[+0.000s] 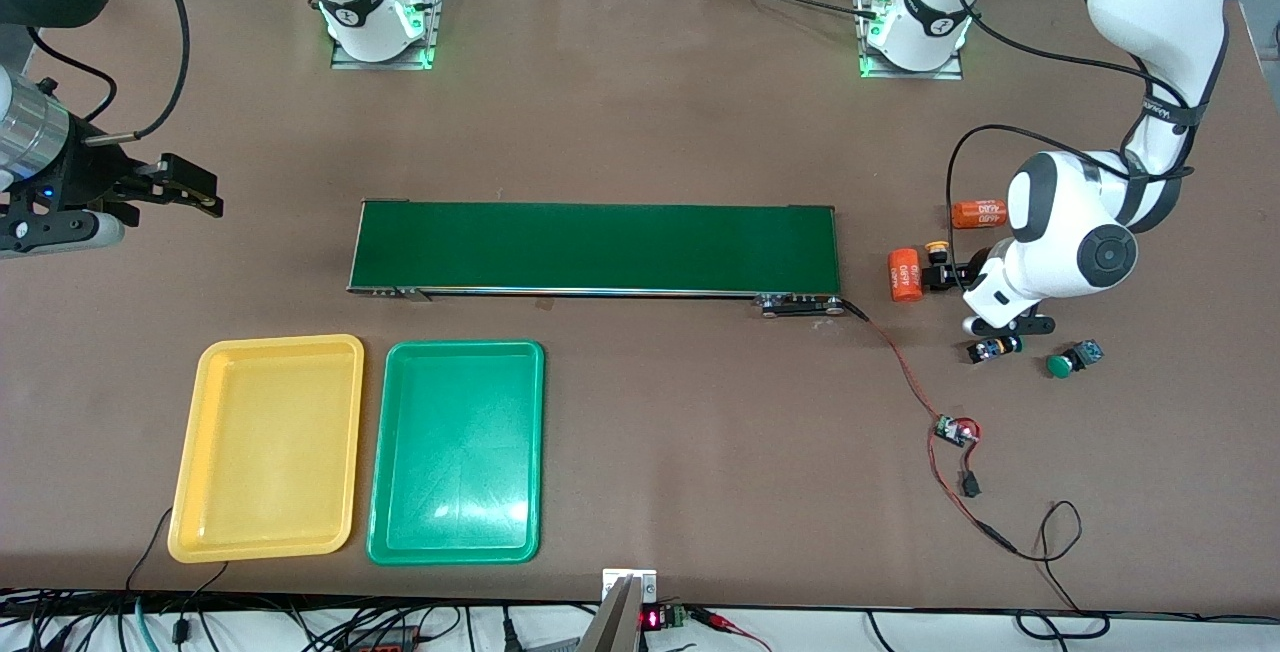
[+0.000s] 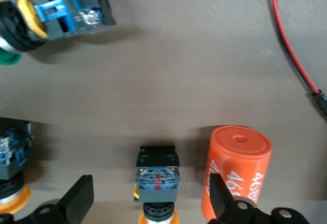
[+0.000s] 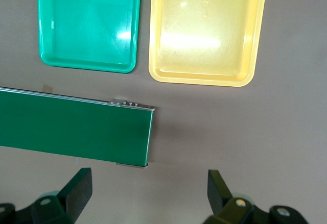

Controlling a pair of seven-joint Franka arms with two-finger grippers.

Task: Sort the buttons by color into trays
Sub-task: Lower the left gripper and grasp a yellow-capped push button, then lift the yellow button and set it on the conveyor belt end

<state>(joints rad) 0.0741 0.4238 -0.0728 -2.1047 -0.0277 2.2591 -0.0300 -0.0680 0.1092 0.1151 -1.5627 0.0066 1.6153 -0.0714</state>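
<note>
Two trays [image 1: 268, 449], yellow and green; both shallow, round-cornered.

My left wrist view shows white print on the orange cylinder [image 2: 235, 175], digits starting "46", the rest cut off; from the front, the print on both orange cylinders is too small for me to read.

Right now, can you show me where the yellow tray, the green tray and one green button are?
yellow tray [image 1: 268, 452]: front view, on its bare floor.
green tray [image 1: 457, 452]: front view, on its bare floor.
green button [image 1: 1062, 365]: front view, on its round green cap.
</note>
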